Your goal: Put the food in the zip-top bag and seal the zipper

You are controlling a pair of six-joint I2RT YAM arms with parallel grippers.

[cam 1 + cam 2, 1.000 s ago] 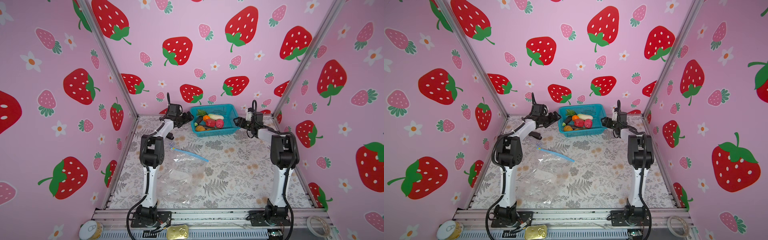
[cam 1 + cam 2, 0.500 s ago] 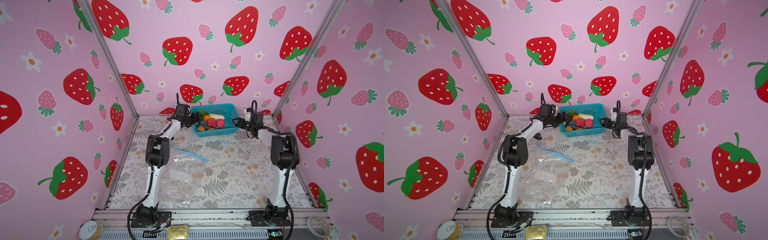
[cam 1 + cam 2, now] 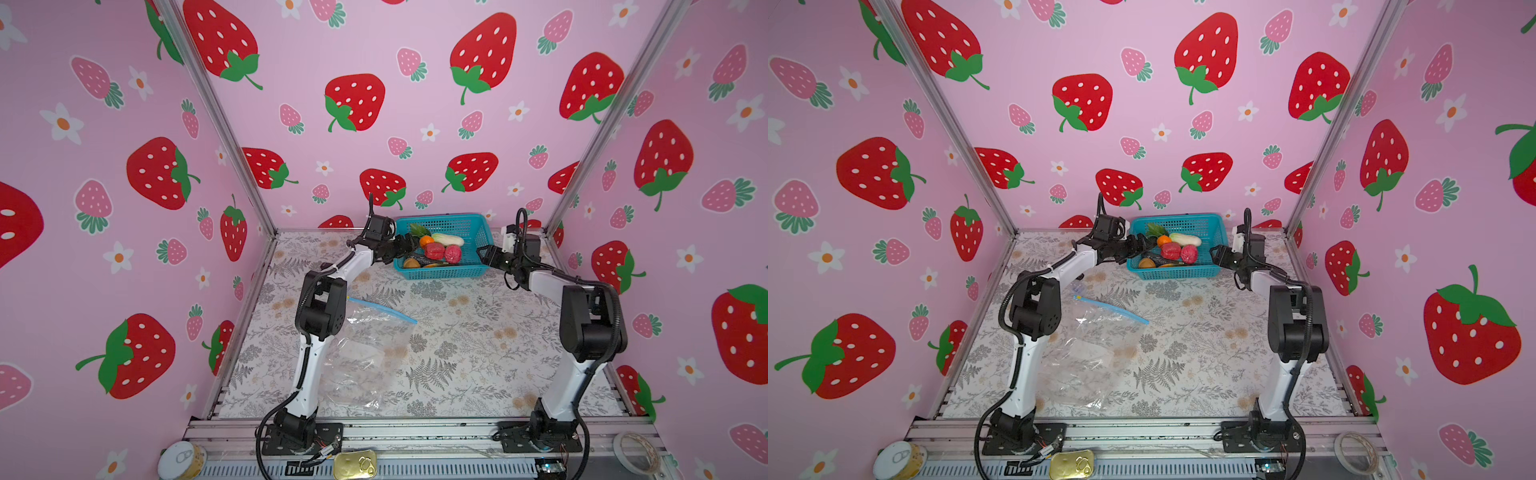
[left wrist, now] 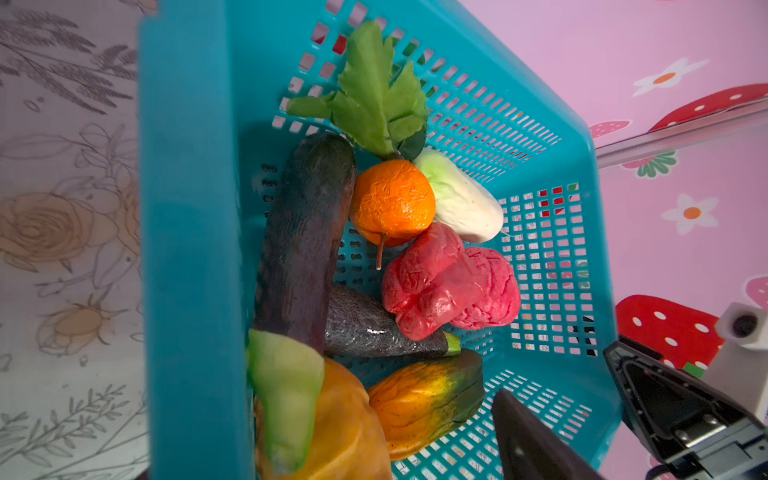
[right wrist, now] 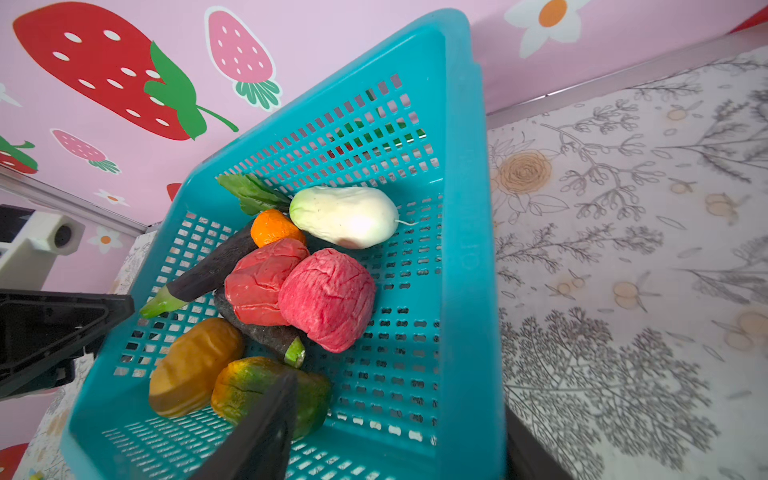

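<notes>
Since food point(image 5: 328, 297) lies in basket point(image 5: 465, 166), right gripper point(image 3: 485, 252) has fingers spread astride basket wall; left gripper point(image 3: 405, 246) gapes wide opposite, probably for lifting.

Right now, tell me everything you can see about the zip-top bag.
The zip-top bag is a large, clear, crinkly plastic pouch lying flat and rumpled on the floral table, nearer the front than the teal basket. Its light-blue zipper runs along the far edge. It looks empty. The left arm stands in front of part of it; nothing visibly rests on it.
</notes>
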